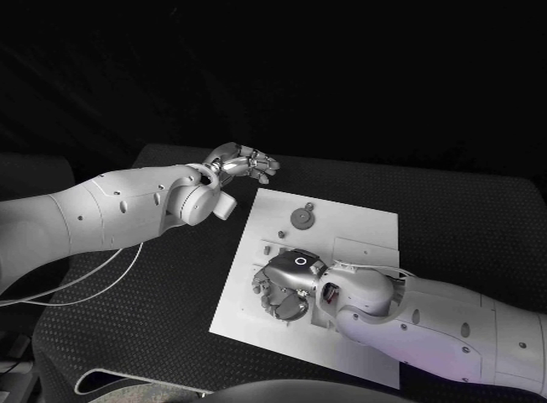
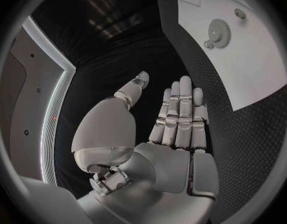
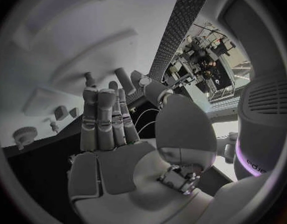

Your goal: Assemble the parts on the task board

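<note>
The head camera looks steeply down from above the black table, taking in the whole white task board at its middle and both arms reaching in from the sides. The left wrist camera sits close behind the left hand, facing along its fingers over the table toward one corner of the board, where a gear lies. The right wrist camera sits just behind the right hand, very near the board's surface. All three views share the task board; the gear shows from the head too.
</note>
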### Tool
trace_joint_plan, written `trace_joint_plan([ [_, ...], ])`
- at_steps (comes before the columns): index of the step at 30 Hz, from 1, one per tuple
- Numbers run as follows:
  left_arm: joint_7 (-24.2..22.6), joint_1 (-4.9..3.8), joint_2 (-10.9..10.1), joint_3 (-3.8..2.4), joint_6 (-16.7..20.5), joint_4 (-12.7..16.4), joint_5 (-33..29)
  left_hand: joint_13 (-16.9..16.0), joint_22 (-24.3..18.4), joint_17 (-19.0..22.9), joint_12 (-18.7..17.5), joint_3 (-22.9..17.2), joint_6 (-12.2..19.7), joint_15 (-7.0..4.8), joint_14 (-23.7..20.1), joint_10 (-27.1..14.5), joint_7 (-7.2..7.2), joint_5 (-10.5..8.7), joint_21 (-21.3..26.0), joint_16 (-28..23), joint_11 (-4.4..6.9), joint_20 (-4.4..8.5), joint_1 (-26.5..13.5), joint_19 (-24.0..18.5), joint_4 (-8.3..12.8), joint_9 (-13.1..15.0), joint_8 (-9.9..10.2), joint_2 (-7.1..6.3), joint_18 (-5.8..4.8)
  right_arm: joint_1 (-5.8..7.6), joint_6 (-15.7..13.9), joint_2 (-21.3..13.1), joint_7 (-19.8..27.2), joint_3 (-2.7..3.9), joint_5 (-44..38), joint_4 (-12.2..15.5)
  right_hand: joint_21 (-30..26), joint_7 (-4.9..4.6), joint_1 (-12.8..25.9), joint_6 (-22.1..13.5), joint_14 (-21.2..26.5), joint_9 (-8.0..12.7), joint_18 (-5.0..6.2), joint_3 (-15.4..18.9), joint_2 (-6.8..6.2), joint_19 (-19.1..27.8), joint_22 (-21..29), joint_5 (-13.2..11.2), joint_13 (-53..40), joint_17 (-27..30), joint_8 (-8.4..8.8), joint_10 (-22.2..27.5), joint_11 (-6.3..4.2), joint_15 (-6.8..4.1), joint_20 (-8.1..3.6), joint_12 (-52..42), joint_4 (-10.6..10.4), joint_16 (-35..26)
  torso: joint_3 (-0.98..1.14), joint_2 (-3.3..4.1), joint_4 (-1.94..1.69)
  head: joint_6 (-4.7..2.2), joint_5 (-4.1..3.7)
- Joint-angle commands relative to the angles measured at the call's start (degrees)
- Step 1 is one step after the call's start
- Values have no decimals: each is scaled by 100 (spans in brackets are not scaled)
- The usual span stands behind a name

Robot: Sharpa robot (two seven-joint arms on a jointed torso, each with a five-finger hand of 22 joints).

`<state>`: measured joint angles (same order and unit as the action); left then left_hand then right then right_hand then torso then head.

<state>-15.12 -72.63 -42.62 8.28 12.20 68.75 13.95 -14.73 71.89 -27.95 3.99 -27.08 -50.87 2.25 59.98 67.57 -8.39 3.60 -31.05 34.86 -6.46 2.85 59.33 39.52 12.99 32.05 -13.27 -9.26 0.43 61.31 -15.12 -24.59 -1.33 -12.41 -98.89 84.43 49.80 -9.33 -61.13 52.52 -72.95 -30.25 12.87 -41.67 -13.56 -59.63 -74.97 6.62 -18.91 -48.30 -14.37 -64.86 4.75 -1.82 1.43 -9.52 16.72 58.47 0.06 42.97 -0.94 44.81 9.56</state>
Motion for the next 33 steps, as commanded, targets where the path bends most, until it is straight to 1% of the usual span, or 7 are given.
trace_joint_plan([
  [1, -25, -8, 3, -4, -75, 3, -28, 7, 7, -9, -4, 5, 27, 38, 21, -3, -10, 0, 29, -23, -36, 7, -8, 25, -31, -10, -22, 49, -43, -4, -81, -16, 78, 1, 118, 8, 2, -42, 39, -111, 30, 31, 213, 163, -100, 49, -102, 89, 45, 2, 49, 118, 40, 48, 12, 39, 0, 38, 5, 2, -6, -3, -5],
  [6, -24, -8, -5, -4, -72, -1, -28, 9, 8, -13, -4, 5, 29, 38, 21, -5, -10, 0, 31, -26, -36, 7, -8, 26, -32, -11, -22, 46, -43, -3, -151, -46, 75, 1, 138, 8, -15, -154, 6, -387, 192, 113, 213, 510, -160, 175, -99, 259, 190, -15, 170, 479, 158, 165, 63, 53, -6, 123, 4, 2, -3, 3, -7],
  [17, -29, -8, -22, -4, -71, -7, -28, 12, 11, -19, -4, 5, 31, 38, 22, -5, -9, -1, 34, -30, -36, 7, -4, 26, -32, -13, -22, 45, -43, 106, -456, -363, 195, 11, 580, 238, 3, -167, -38, -421, 281, 138, 213, 609, -190, 229, -99, 292, 275, 14, 151, 593, 186, 189, 101, -96, -16, 213, 1, -3, -1, -24, -43],
  [22, -39, -8, -34, -4, -63, -23, -28, 12, 12, -21, -3, 5, 31, 38, 23, -5, -8, -1, 35, -32, -36, 7, -4, 27, -32, -13, -23, 45, -43, 300, -485, -740, 460, 144, 1489, 445, 38, -127, 111, -370, 289, 138, 213, 743, -172, 224, -101, 216, 320, 42, 99, 619, 186, 186, 111, -210, -32, 283, -1, -6, 3, -81, -110],
  [24, -44, -7, -47, -3, -56, -23, -28, 13, 13, -23, -3, 5, 30, 38, 23, -3, -8, -1, 36, -33, -35, 7, -4, 27, -33, -13, -24, 45, -43, 380, -377, -920, 525, 259, 1984, 531, 52, -97, 160, -340, 292, 136, 213, 792, -100, 226, -101, 217, 330, 57, 71, 580, 167, 172, 106, -291, -29, 314, 1, -8, 7, -116, -143],
  [27, -51, -7, -28, -2, -72, -68, -28, 13, 14, -26, 0, 5, 29, 38, 24, 1, -7, -1, 38, -35, -33, 7, -5, 27, -34, -14, -25, 44, -43, 555, -9, -1260, 490, 349, 2958, 640, 69, -63, 263, -252, 308, 124, 213, 897, 37, 246, -101, 232, 295, 98, 8, 342, 73, 82, 103, -523, -20, 343, 3, -22, 28, -155, -220],
  [33, -71, -5, -4, 6, -64, -113, -28, -2, 31, -65, 51, 12, 27, 37, 33, 117, -8, -1, 59, -60, 5, 4, -7, 27, -47, -21, -37, 48, -43, 865, 726, -1806, 34, 366, 3582, 563, 82, -1, 290, -67, 303, 89, 213, 989, 280, 264, -86, 159, 15, 208, -102, -218, -145, -118, 94, -1148, -20, 356, 5, -65, 81, -220, -421],
])
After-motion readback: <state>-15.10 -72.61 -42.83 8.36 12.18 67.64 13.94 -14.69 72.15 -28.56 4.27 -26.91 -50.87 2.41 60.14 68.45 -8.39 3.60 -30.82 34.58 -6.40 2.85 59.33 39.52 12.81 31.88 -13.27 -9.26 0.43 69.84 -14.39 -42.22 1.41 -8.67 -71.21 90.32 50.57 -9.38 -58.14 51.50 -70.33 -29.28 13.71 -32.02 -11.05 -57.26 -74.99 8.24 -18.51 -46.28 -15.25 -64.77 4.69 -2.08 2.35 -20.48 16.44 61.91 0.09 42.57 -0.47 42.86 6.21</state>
